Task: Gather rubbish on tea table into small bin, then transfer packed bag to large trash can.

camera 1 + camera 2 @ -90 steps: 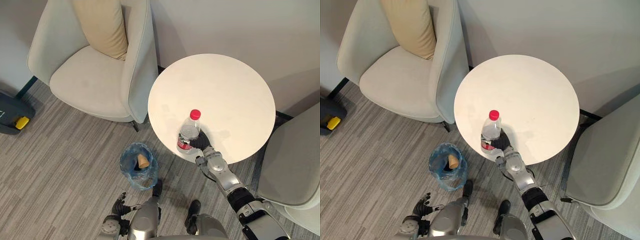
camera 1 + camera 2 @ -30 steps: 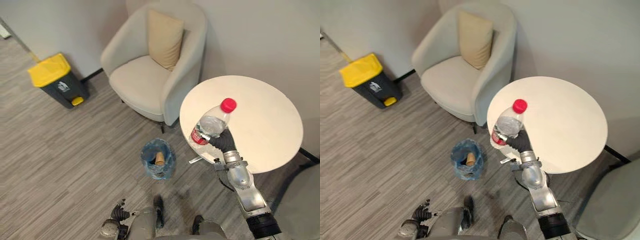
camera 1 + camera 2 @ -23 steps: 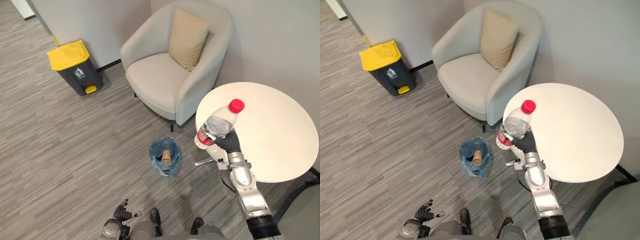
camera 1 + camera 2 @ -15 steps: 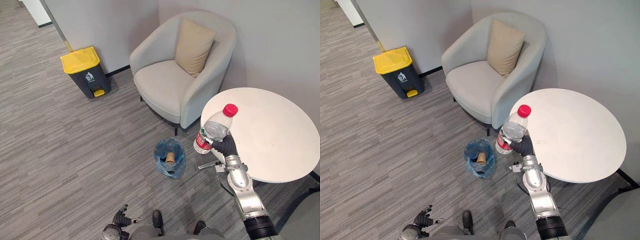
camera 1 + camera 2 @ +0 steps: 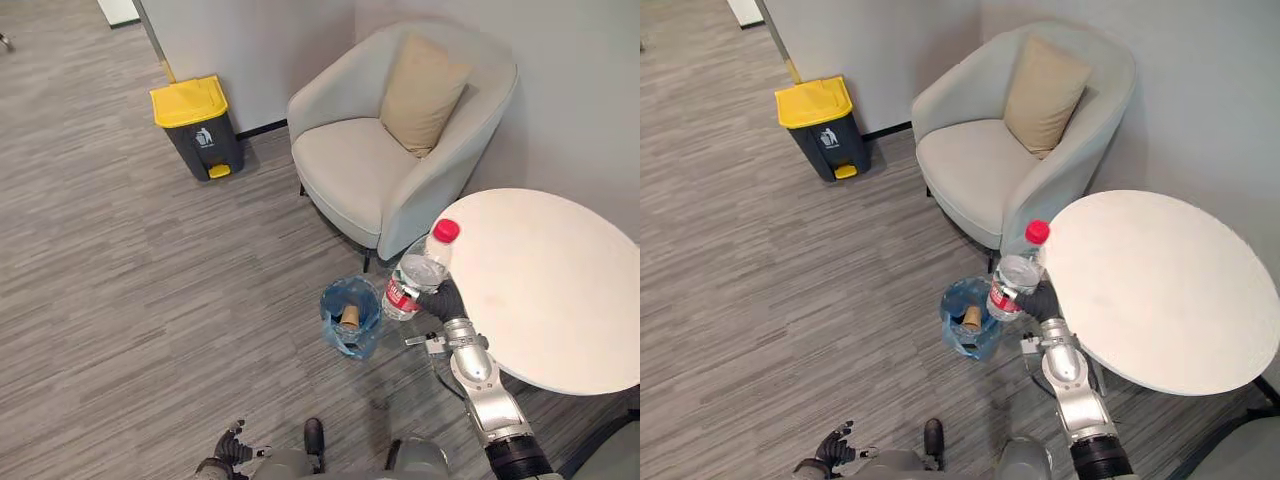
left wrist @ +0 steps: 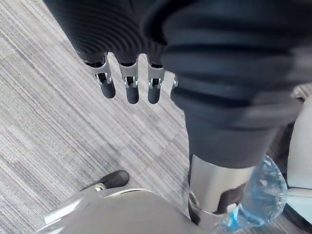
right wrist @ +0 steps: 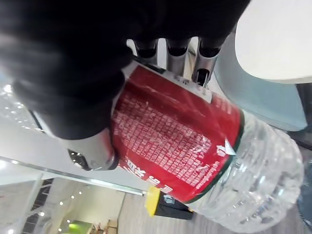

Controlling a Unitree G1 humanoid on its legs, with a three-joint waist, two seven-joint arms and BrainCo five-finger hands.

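In the left eye view, a clear, red-capped plastic bottle (image 5: pixel 415 275) is held cap-up by the right hand (image 5: pixel 444 301), just right of the small blue-bagged bin (image 5: pixel 334 336). In the left wrist view, the left hand (image 6: pixel 128 90) is seen straight-fingered and empty. In the right wrist view, fingers (image 7: pixel 176 48) are clenched round the bottle's label.

One bottle (image 5: pixel 419 276), one small bin (image 5: pixel 334 334), one trash can (image 5: pixel 194 126)

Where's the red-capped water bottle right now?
In the left eye view the bottle is gripped by the right robot hand, in the air by the left edge of the round table, near the small bin on the floor.
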